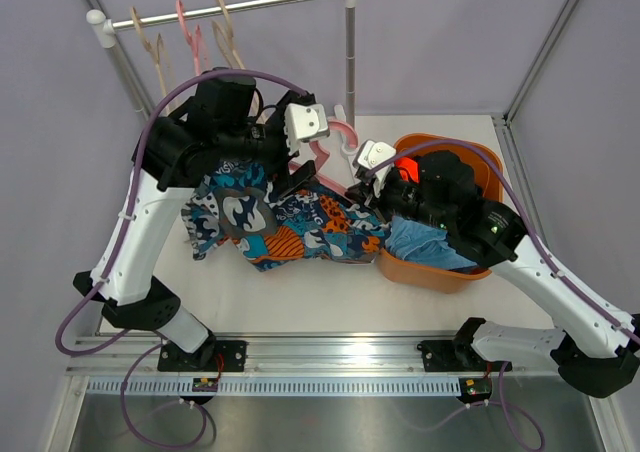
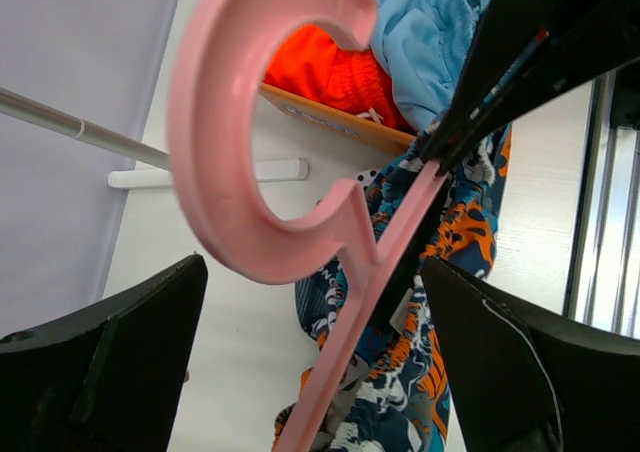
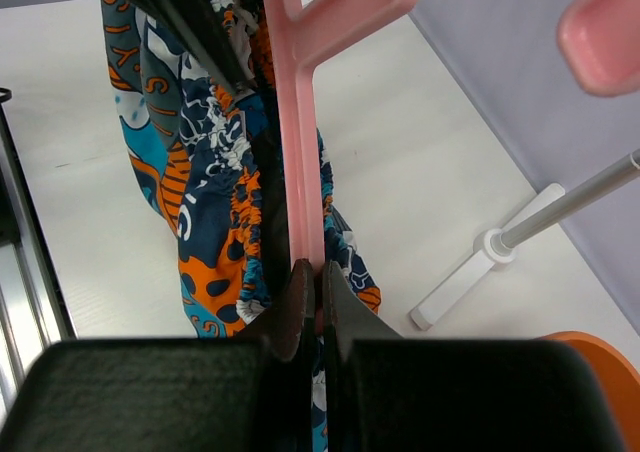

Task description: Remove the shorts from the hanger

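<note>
Right gripper (image 3: 310, 297) clamped on pink hanger (image 3: 300, 172), print shorts (image 3: 205, 212) bunched alongside; left gripper (image 2: 312, 352) gaped wide, empty, hook (image 2: 215, 142) just ahead

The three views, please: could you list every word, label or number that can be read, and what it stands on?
None can be read.
Faint marking on the orange basket, along its rim: too blurred to read.
Letter-like shapes on the multicolour shorts: not legible.
</note>
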Robot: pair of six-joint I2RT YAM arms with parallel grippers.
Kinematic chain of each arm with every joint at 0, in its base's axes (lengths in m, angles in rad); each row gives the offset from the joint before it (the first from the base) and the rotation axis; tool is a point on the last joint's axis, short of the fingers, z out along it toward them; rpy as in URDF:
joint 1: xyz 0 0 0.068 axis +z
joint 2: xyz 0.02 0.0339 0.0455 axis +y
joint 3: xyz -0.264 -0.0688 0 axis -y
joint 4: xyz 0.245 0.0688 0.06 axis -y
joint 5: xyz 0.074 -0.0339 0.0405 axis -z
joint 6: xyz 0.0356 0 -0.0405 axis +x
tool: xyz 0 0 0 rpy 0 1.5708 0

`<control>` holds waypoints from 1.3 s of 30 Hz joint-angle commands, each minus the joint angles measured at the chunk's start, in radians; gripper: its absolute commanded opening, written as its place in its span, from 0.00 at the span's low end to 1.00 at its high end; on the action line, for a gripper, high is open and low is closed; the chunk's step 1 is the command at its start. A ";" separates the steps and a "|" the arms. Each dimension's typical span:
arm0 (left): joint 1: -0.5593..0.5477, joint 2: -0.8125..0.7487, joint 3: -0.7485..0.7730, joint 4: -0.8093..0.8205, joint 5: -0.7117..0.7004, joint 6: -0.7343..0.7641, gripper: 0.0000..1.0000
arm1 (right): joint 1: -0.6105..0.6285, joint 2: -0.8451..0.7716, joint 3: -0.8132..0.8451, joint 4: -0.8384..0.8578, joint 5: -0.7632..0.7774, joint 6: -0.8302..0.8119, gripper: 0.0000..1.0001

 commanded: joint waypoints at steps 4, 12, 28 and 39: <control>-0.002 -0.061 -0.084 0.005 0.067 0.029 0.82 | 0.009 -0.014 0.056 0.072 0.046 -0.025 0.00; -0.004 -0.076 -0.093 0.018 0.090 0.014 0.16 | 0.008 -0.014 0.052 0.098 0.102 -0.031 0.00; -0.005 -0.085 -0.122 0.040 0.125 -0.012 0.14 | 0.008 -0.007 0.064 0.127 0.182 -0.035 0.00; -0.005 -0.088 -0.150 0.038 0.138 -0.001 0.28 | 0.008 -0.019 0.075 0.127 0.201 -0.048 0.00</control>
